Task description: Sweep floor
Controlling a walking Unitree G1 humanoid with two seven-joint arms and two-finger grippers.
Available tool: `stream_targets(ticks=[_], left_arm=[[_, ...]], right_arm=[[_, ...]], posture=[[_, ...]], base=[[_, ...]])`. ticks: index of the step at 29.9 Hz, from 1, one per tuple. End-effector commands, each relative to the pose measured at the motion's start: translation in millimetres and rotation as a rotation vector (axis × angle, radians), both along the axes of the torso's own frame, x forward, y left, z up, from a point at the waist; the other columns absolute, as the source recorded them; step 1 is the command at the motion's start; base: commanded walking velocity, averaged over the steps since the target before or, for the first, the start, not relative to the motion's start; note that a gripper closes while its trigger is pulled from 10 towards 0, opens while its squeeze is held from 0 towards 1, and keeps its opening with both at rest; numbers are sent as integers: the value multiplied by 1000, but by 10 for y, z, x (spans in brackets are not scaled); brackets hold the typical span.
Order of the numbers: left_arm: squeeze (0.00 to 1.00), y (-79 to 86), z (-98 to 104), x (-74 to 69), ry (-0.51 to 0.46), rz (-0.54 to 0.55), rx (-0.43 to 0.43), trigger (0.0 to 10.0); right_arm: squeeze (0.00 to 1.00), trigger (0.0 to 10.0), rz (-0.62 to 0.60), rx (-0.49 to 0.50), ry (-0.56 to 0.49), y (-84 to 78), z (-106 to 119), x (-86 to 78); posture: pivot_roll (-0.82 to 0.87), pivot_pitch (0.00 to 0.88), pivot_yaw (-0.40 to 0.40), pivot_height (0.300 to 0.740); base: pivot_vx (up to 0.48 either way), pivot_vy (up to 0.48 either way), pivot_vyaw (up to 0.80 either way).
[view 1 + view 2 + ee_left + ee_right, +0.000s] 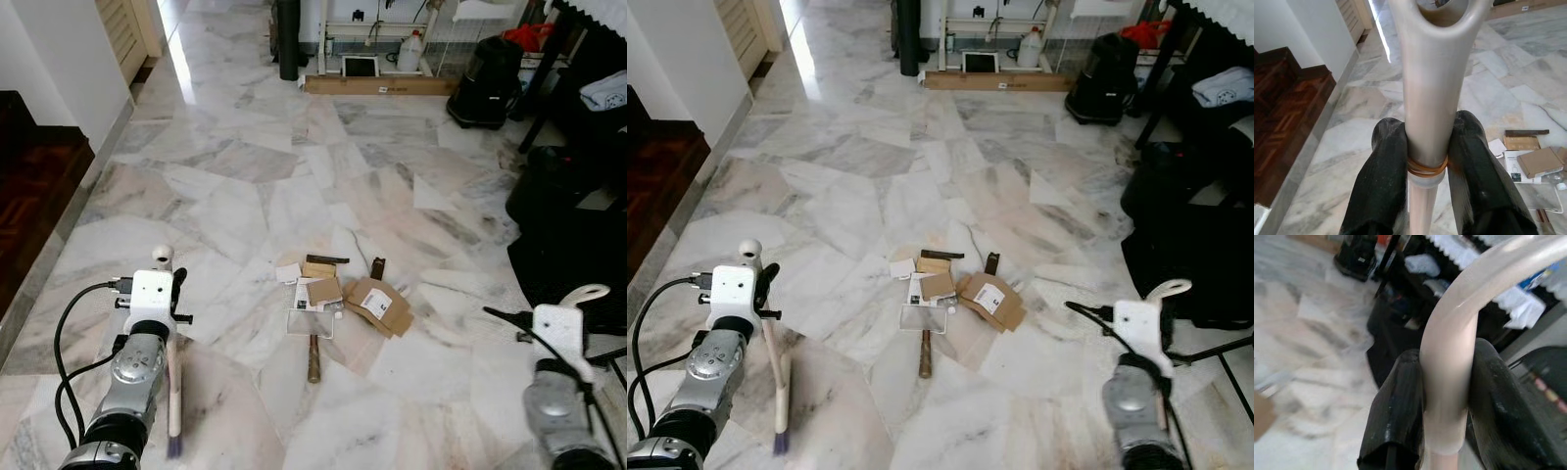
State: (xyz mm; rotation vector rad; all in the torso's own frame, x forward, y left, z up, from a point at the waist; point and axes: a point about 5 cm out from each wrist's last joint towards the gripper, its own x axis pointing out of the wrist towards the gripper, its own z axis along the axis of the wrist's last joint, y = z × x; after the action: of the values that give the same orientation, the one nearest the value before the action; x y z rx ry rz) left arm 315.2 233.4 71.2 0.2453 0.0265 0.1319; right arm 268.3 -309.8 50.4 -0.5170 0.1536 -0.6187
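Observation:
Scraps of cardboard and paper [338, 294] lie in a small heap on the marble floor [245, 196], with a brown wooden stick [313, 357] beside them. My left gripper [1427, 142] is shut on a cream broom handle [1430, 73]. The broom [173, 382] slants down to its bristles [174, 447] on the floor, left of the heap. My right gripper [1447, 382] is shut on a curved cream handle [1459, 308], whose tip [588, 292] shows at the lower right; what hangs below it is hidden.
Black bags and furniture [568, 196] crowd the right side. A black bin [485, 69], a long flat cardboard box [377, 86] and a white jug [409, 51] stand at the back. A dark wooden step [29, 186] and a white wall [59, 49] bound the left.

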Motion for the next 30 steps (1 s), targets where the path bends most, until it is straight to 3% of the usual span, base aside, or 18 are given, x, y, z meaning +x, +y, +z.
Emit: stream_targets(ticks=[1, 2, 8, 14, 24, 30], left_arm=[[0, -31, 126, 69, -47, -18, -3, 10000], [0, -31, 126, 69, -47, -18, -3, 10000], [0, -99, 212, 90, -94, -47, -50, 10000], [0, -190, 247, 94, -114, -90, -87, 10000], [0, -323, 329, 106, -147, -144, -139, 10000], [0, -463, 375, 111, -126, -272, -176, 10000]], right_arm=[[0, 10000, 73, 53, -100, 135, 111, 118], [0, 10000, 73, 53, -100, 135, 111, 118], [0, 10000, 33, 340, -162, 314, -62, 99], [0, 10000, 72, 381, -133, 455, -157, 80], [0, 10000, 78, 378, -104, 390, -211, 10], [0, 10000, 179, 478, -81, 531, -247, 82]], posture=[[-12, 94, -43, 740], [-12, 94, -43, 740], [-4, 98, -44, 740], [0, 104, -41, 740], [-2, 109, -40, 740], [1, 108, -38, 740]], base=[[0, 0, 0], [0, 0, 0], [0, 0, 0], [0, 0, 0], [0, 0, 0], [0, 0, 0]])
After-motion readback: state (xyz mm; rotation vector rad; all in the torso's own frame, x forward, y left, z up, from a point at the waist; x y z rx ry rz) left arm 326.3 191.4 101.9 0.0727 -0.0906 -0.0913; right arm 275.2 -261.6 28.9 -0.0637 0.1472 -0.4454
